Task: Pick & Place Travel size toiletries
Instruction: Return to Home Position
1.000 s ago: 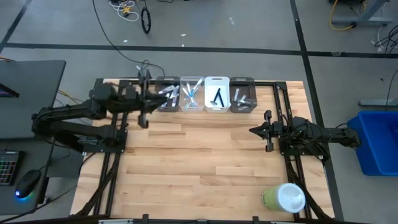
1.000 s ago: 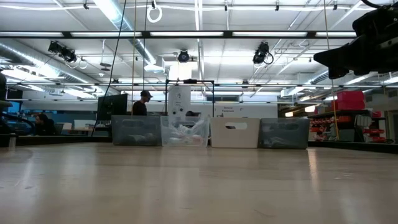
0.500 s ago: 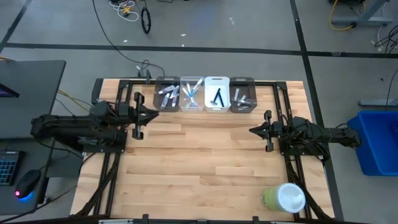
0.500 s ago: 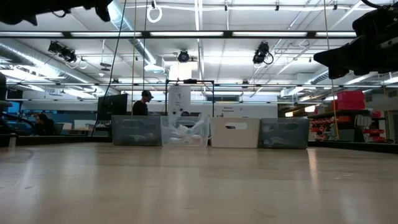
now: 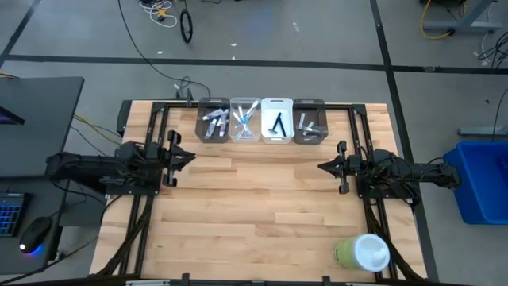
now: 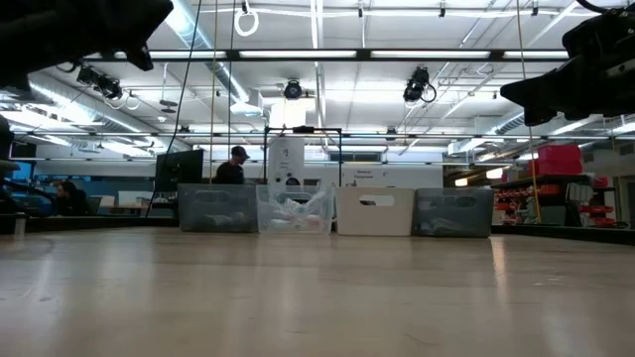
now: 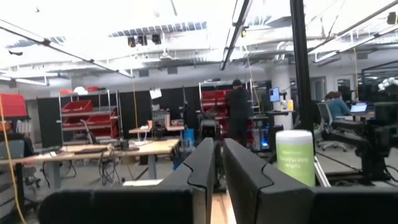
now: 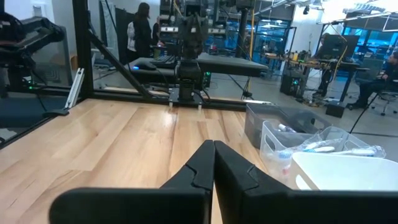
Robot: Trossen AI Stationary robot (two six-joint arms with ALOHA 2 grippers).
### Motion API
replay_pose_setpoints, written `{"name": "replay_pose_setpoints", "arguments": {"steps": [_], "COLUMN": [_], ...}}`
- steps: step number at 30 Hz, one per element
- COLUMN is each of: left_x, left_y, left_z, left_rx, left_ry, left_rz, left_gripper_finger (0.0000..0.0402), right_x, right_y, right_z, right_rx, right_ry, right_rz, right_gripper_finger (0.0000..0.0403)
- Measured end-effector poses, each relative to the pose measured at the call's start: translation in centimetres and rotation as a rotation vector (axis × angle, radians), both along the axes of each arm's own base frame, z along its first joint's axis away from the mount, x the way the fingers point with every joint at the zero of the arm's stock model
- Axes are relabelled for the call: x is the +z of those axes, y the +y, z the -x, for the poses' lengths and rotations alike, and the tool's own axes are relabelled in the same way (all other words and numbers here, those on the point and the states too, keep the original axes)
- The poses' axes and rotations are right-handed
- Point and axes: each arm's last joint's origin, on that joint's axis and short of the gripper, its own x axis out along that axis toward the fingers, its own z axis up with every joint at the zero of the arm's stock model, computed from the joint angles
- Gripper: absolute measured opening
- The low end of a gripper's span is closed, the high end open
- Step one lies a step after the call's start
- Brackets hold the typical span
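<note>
The travel size toiletries lie in four bins in a row at the table's far edge. Small tubes fill the left grey bin [image 5: 213, 120]. Toothbrushes are in the clear bin [image 5: 244, 119], black razors in the white bin [image 5: 277, 123], more tubes in the right grey bin [image 5: 309, 121]. My left gripper [image 5: 192, 156] hangs shut and empty at the table's left side, pointing toward the right edge, near of the bins. My right gripper [image 5: 321, 167] is shut and empty at the right side, facing it.
A large green-and-white round container [image 5: 363, 253] stands at the near right corner and also shows in the left wrist view as the container [image 7: 293, 155]. Bare wood lies between the two grippers. People stand in the room beyond the table.
My left gripper has drawn back from above the left grey bin, going down and toward the table's left and near edges. Its arm now enters the low view at the upper left. The bins and their contents have stayed put.
</note>
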Motion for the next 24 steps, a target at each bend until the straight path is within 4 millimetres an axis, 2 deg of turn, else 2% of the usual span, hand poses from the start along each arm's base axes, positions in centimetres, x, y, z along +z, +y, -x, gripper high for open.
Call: {"name": "replay_pose_setpoints", "arguments": {"steps": [3,7,18,24], "left_x": [-1.5,-1.5,-4.3,-5.1], "left_y": [-0.1,-0.2,-0.4,-0.5], "left_z": [0.2,0.3,0.6,1.2], "left_rx": [-0.001,-0.012,-0.045,-0.079], "left_ry": [-0.002,-0.001,0.281,0.347], "left_rz": [0.007,0.007,0.072,0.109], "left_gripper_finger": [0.0042,0.0042,0.0042,0.0042], "right_x": [0.0,0.0,0.0,0.0], "right_y": [0.0,0.0,0.0,0.0], "right_z": [0.0,0.0,0.0,0.0], "right_rx": [0.000,0.000,0.000,0.000], "right_ry": [0.000,0.000,-0.001,-0.001], "right_rz": [0.000,0.000,0.000,0.000], "right_gripper_finger": [0.0013,0.0014,0.0013,0.0013]}}
